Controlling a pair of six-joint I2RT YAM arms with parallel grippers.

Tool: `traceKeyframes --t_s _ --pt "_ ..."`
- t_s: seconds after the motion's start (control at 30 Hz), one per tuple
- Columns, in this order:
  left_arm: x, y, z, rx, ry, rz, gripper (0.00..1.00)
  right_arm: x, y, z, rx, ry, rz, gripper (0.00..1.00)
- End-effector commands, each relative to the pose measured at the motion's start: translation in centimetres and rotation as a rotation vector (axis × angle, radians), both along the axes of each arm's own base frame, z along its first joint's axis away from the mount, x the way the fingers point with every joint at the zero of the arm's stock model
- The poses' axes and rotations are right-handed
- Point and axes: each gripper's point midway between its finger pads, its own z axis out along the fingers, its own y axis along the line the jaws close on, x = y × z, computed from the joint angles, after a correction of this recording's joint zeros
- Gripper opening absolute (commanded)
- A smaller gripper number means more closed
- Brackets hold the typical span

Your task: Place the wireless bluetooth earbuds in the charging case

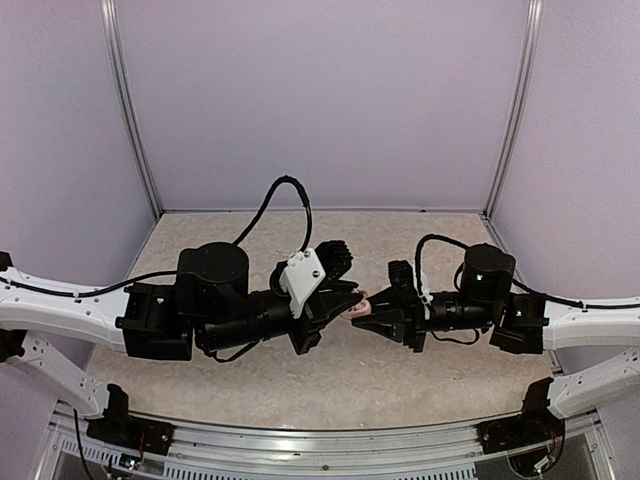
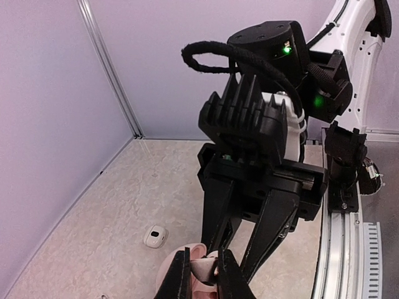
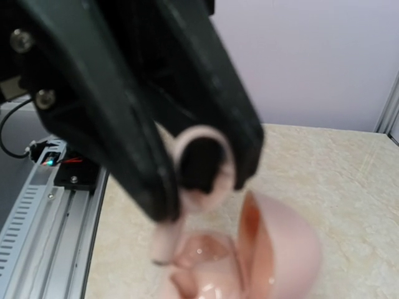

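Both arms meet above the middle of the table. My right gripper (image 2: 202,265) is shut on the charging case (image 2: 203,272) (image 1: 360,303), a pinkish-white clamshell with its lid (image 3: 277,249) standing open. In the right wrist view, my left gripper (image 3: 199,168) is shut on one earbud (image 3: 202,198). The earbud's stem (image 3: 166,240) points down, just above the case's wells (image 3: 209,252). A small white piece with a dark spot (image 2: 155,236), seemingly the other earbud, lies on the table left of the case.
The tabletop (image 1: 330,375) is beige and marbled, enclosed by lilac walls (image 1: 320,100). An aluminium rail (image 1: 320,445) runs along the near edge. The right arm's wrist (image 2: 262,124) is close to the left gripper.
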Motion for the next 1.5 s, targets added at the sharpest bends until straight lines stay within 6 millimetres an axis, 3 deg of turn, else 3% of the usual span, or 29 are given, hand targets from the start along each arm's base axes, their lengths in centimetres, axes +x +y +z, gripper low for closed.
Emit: traceKeyframes --t_s 0.0,0.5,1.47 --pt "0.0 0.1 0.7 -0.010 -0.013 0.010 0.08 -0.1 0.1 2.4 0.063 -0.026 -0.005 0.00" --pt "0.8 0.4 -0.1 0.023 -0.026 0.055 0.08 -0.4 0.0 3.2 0.090 -0.015 0.002 0.00" --pt "-0.1 -0.8 -1.6 0.091 -0.046 0.015 0.08 0.3 0.1 2.9 0.081 0.004 -0.030 0.00"
